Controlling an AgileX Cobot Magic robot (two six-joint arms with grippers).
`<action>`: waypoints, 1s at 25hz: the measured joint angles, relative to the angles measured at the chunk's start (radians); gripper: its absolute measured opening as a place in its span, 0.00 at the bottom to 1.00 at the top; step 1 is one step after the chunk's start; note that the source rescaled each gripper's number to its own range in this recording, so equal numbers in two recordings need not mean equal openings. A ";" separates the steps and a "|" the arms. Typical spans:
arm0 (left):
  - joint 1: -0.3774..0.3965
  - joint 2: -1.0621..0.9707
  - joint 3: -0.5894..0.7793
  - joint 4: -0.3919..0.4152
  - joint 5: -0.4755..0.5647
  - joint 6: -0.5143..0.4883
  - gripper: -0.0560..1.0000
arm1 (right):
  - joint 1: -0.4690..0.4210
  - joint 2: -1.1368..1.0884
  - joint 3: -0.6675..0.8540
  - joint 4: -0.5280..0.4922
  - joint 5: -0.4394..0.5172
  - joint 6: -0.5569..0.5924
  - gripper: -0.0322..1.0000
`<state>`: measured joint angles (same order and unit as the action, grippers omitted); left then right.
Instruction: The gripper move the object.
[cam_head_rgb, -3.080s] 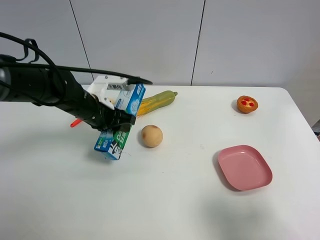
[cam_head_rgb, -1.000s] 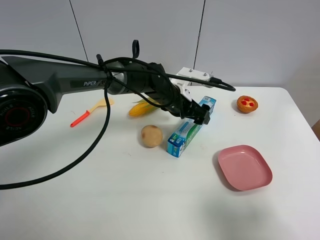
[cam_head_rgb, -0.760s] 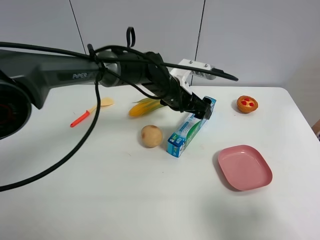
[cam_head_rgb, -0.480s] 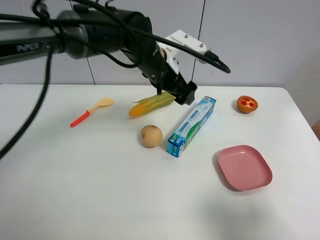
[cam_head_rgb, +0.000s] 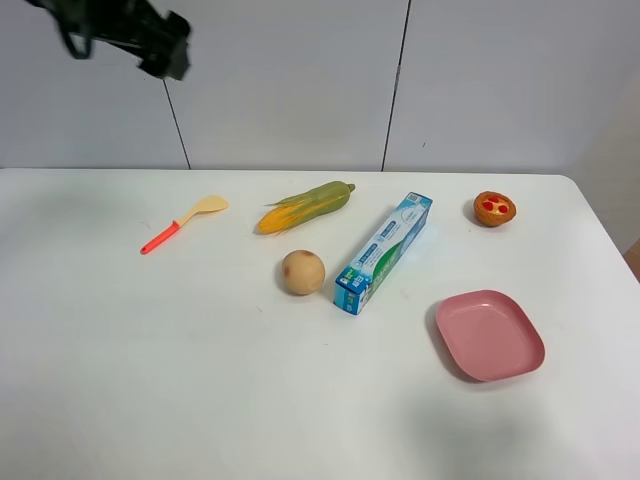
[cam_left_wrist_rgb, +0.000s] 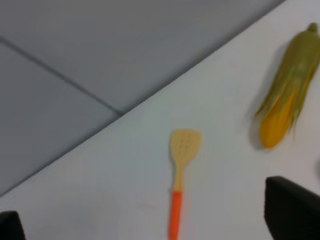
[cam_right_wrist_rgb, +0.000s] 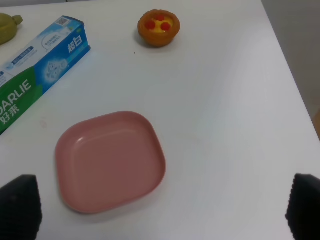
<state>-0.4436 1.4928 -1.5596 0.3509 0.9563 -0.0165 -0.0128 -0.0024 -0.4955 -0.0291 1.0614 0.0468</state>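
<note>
The object, a long blue, white and green carton (cam_head_rgb: 385, 252), lies flat on the white table (cam_head_rgb: 200, 380) between a tan ball and a pink plate. One end of it shows in the right wrist view (cam_right_wrist_rgb: 35, 70). My left gripper (cam_head_rgb: 160, 45) is raised high at the back left, far from the carton. In the left wrist view the left gripper (cam_left_wrist_rgb: 151, 216) is open and empty, its dark fingertips (cam_left_wrist_rgb: 292, 207) wide apart. My right gripper (cam_right_wrist_rgb: 162, 207) is open and empty above the plate's side of the table; it is out of the exterior view.
A corn cob (cam_head_rgb: 305, 206) and an orange-handled spatula (cam_head_rgb: 180, 223) lie at the back. A tan ball (cam_head_rgb: 302, 272) sits left of the carton. A pink plate (cam_head_rgb: 490, 335) is at front right, a small tart (cam_head_rgb: 494, 208) at back right.
My left gripper let go of the carton, which now lies on the table beside the ball. The arm then rose and swung away to the upper left.
</note>
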 joint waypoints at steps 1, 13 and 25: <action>0.032 -0.059 0.045 -0.001 0.000 -0.004 1.00 | 0.000 0.000 0.000 0.000 0.000 0.000 1.00; 0.456 -0.881 0.671 -0.145 -0.016 -0.047 1.00 | 0.000 0.000 0.000 0.000 0.000 0.000 1.00; 0.483 -1.386 1.020 -0.304 0.081 -0.011 1.00 | 0.000 0.000 0.000 0.000 0.000 0.000 1.00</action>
<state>0.0390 0.1063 -0.5391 0.0470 1.0369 -0.0273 -0.0128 -0.0024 -0.4955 -0.0291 1.0614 0.0468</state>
